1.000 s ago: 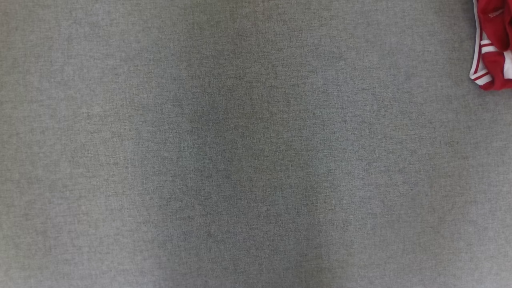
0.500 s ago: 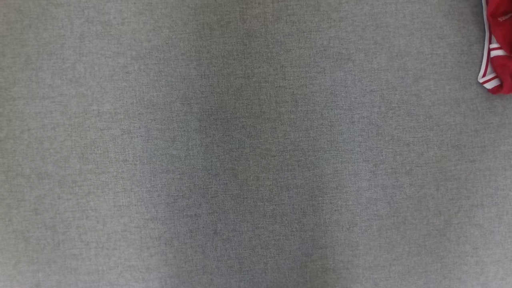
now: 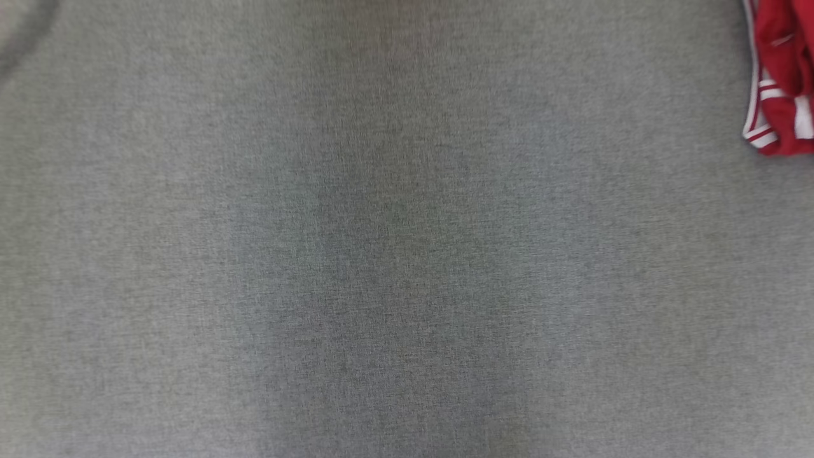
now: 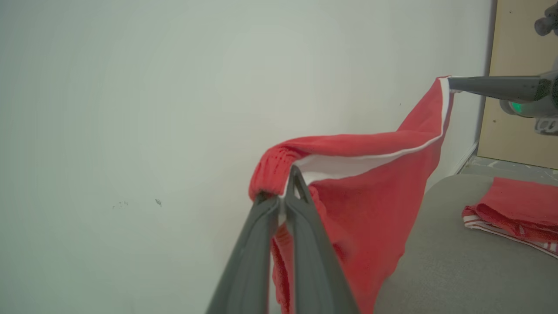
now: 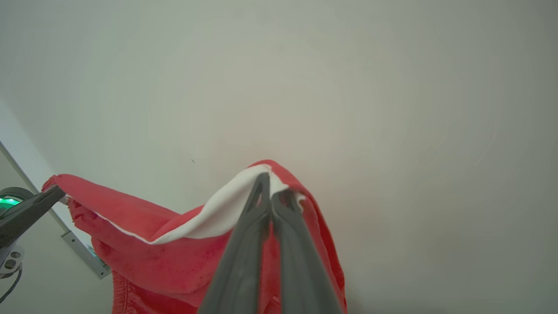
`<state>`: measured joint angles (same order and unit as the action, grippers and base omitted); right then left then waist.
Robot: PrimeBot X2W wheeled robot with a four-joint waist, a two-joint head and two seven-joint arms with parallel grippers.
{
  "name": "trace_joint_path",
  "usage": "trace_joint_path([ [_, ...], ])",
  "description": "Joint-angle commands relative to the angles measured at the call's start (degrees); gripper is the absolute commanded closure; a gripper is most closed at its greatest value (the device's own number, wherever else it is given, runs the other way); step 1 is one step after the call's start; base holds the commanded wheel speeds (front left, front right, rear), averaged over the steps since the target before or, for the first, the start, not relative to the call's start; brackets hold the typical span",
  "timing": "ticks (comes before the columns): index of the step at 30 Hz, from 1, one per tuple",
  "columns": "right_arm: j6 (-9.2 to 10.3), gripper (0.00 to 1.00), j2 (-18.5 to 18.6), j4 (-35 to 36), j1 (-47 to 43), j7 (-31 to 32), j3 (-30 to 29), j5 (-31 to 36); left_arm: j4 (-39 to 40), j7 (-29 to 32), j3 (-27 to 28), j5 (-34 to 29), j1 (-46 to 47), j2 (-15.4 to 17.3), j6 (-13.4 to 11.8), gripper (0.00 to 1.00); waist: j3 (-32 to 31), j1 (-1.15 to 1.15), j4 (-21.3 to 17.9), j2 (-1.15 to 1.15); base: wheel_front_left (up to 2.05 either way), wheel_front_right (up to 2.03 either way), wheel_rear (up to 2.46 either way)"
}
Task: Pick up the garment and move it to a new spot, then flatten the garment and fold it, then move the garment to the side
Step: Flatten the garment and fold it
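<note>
The garment is red cloth with a white inner edge, held up in the air and stretched between both grippers in front of a pale wall. In the left wrist view my left gripper is shut on its ribbed edge, and my right gripper pinches the far corner at the upper right. From the right wrist, my right gripper is shut on the white-lined edge of the garment, and the left gripper holds the other end at the left. The cloth sags between them.
A folded red cloth with white stripes lies on the grey fabric surface to the right; it shows at the head view's upper right edge. Bare grey surface spreads across the head view.
The head picture has shifted slightly, so the red striped cloth at its right edge sits a little lower. A blurred dark curve has come into its upper left corner.
</note>
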<state>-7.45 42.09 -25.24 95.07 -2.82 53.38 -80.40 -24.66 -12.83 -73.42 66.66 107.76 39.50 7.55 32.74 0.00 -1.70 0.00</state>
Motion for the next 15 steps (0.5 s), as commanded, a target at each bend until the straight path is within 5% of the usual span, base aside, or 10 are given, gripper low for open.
trace_joint_path([
  [1,-0.03,1.0,0.8,1.1,-2.3,-0.9,0.8,-1.0,0.5,-1.0,0.2,0.9,-2.5,0.5,-0.1,1.0,-2.1,0.0,-0.1,0.0,0.0,0.0,0.0],
  [6,-0.03,1.0,4.0,7.5,-12.2,-3.8,4.5,-3.7,4.3,-2.3,1.1,1.0,-12.8,2.6,-0.1,1.0,-6.2,0.0,-0.8,0.0,0.0,0.0,0.0],
  [15,-0.03,1.0,11.5,18.7,-34.2,-10.0,11.3,-8.3,11.7,-2.3,17.7,-3.4,-42.9,0.2,-0.5,1.0,-13.0,0.0,0.3,0.0,0.0,0.0,0.0],
])
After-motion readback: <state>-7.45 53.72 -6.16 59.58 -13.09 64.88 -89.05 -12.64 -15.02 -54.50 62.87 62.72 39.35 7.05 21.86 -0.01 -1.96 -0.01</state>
